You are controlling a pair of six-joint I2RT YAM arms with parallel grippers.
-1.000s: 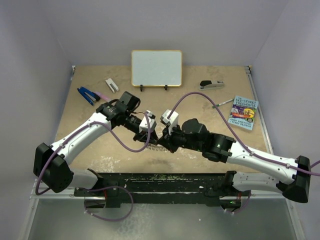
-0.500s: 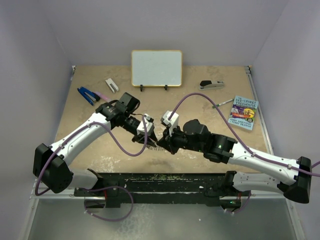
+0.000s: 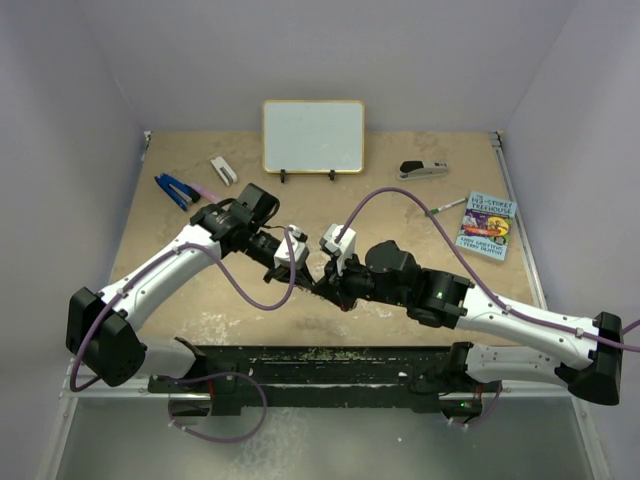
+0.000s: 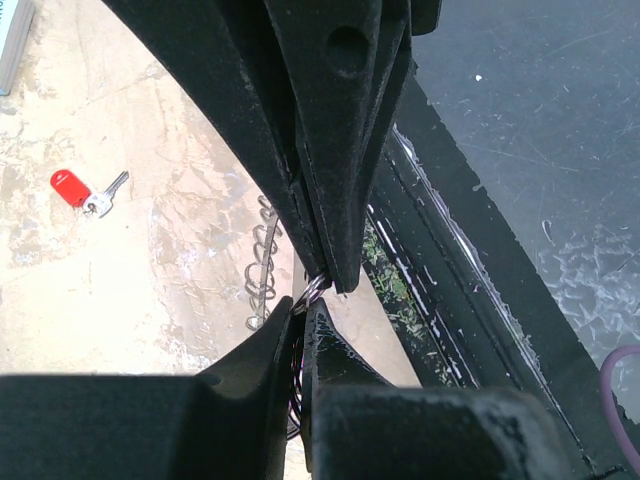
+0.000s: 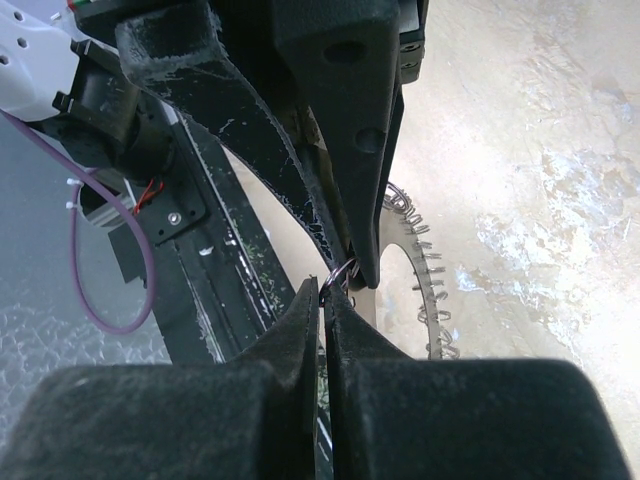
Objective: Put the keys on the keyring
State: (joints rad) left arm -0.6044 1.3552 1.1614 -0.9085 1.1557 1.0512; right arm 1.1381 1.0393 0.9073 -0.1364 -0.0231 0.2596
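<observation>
My left gripper (image 4: 303,308): pressed together, nipping the wire rim of the ring (image 4: 262,268).
My right gripper (image 5: 322,292): pressed together too, pinching that rim tip to tip with the left.
Key (image 4: 72,187): lay on the table (image 4: 120,300), well apart from the ring.
Done: ring gripped, I judged.
Left: fetching and threading the key.

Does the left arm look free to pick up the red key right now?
Probably not yet: the left gripper is shut on the keyring. The red key lies apart on the table, with the right arm over it.
</observation>
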